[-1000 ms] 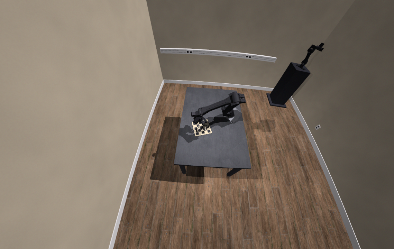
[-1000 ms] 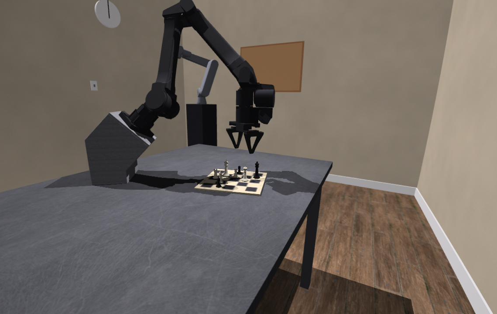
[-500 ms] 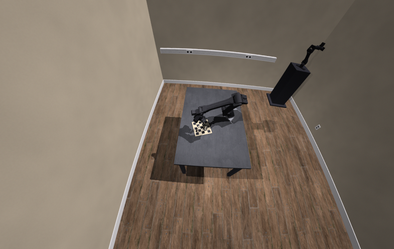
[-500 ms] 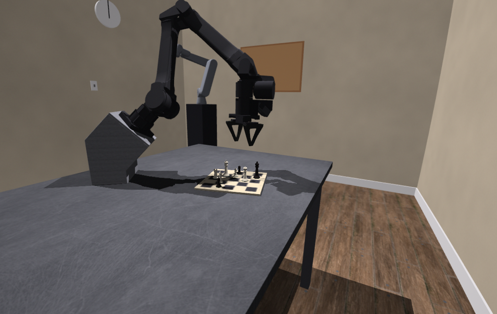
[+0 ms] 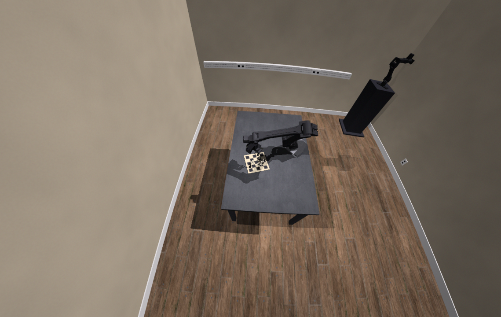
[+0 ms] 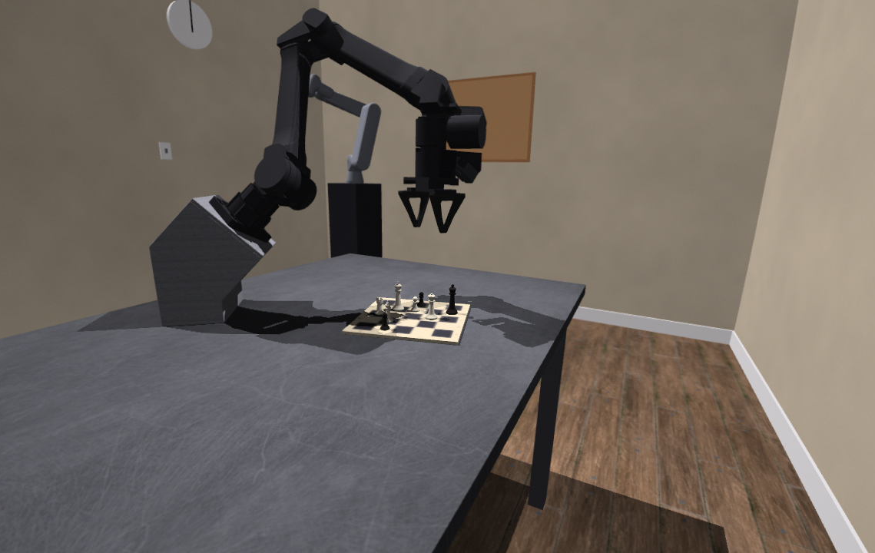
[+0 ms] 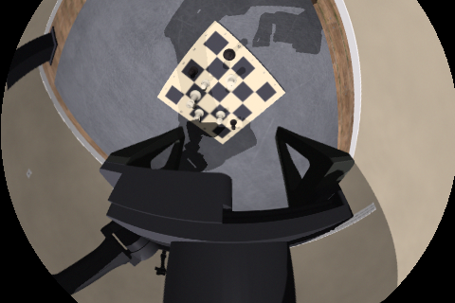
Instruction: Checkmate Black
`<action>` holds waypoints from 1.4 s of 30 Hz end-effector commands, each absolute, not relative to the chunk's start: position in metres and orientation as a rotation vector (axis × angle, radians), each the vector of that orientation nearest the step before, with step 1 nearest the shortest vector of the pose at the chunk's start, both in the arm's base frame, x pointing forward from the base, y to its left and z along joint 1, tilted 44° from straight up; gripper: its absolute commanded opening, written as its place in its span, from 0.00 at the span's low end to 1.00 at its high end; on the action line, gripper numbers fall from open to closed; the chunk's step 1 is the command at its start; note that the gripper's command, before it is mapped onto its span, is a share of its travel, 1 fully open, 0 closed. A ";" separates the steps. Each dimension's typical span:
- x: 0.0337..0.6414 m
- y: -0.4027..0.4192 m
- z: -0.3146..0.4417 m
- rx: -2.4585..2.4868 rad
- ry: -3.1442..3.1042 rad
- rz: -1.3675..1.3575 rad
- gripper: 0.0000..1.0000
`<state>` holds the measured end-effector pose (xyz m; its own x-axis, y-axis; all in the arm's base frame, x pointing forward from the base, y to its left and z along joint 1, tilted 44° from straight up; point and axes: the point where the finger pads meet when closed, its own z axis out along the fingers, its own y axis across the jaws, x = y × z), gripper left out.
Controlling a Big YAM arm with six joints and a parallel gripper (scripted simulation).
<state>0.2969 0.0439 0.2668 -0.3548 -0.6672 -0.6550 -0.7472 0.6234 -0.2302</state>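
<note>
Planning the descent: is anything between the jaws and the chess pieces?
Nothing visible is. The gripper hangs open and empty well above the chessboard, with only air beneath it. The pieces crowd the board's far side, so neighbours may hamper a grasp.

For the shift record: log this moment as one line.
gripper: open, empty | position: high above chessboard | contact: none | pieces: upright on board | table: bears board | phase: no piece picked
</note>
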 end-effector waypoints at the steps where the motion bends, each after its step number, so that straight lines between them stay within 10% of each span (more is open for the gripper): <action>1: 0.301 0.039 0.295 -1.115 2.059 0.094 1.00; 42: 0.302 0.040 0.292 -1.121 2.061 0.099 1.00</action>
<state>0.2960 0.0430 0.2685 -0.3451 -0.6754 -0.6517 -0.7523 0.6143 -0.2382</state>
